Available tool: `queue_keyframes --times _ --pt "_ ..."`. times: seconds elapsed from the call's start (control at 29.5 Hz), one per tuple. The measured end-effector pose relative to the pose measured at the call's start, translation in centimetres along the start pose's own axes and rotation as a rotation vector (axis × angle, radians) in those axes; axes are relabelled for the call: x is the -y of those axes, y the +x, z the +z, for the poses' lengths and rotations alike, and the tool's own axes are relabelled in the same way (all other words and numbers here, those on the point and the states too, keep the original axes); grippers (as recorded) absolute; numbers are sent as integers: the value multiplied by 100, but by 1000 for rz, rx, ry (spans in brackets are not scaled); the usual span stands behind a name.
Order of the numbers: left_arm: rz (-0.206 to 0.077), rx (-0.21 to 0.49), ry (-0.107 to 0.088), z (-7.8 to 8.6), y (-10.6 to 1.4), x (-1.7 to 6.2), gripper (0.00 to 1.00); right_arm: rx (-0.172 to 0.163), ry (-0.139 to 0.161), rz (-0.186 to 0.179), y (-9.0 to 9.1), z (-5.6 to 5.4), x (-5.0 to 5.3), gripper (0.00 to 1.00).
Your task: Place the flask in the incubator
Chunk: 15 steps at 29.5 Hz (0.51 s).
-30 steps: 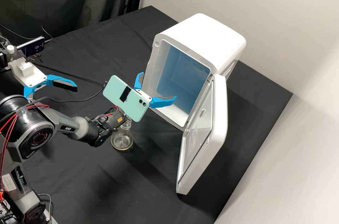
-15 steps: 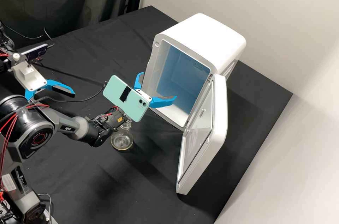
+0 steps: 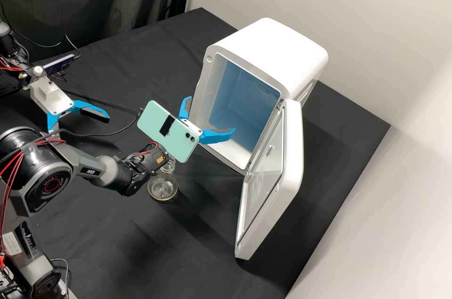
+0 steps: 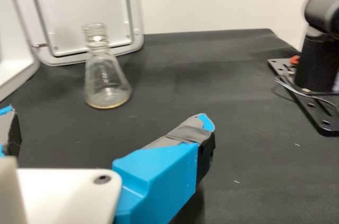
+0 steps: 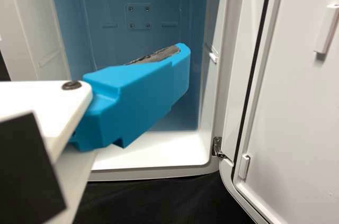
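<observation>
Shows a clear glass flask [image 3: 162,187] [image 4: 106,75], cone-bodied with a narrow ringed neck, standing upright near the middle of the matte black bench [image 3: 141,247], just before the incubator's open front. Places the incubator [image 3: 282,49], a glossy white round-cornered box with a smooth blue lining, toward the bench's wall-side edge, with its flat door [image 3: 275,181] swung open. Finds the right end effector [image 3: 205,122] spread wide and empty at that opening. Finds the left end effector [image 3: 70,117], blue fingers [image 4: 175,155] likewise wide and empty, near the bench's left edge, well apart from the flask.
</observation>
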Motion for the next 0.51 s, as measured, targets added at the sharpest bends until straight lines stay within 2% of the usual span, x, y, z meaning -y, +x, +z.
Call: queue_keyframes --times 0.1,0.3,0.41,0.51 --pt "13 -25 -19 -63 -16 -23 100 0 0 0 0 0 0 100" --pt "26 -51 -22 -125 -35 -44 100 0 0 0 0 0 0 100" --pt "33 -66 -38 -155 -55 -55 100 0 0 0 0 0 0 100" --pt "36 -75 -39 -172 -66 -60 100 0 0 0 0 0 0 100"
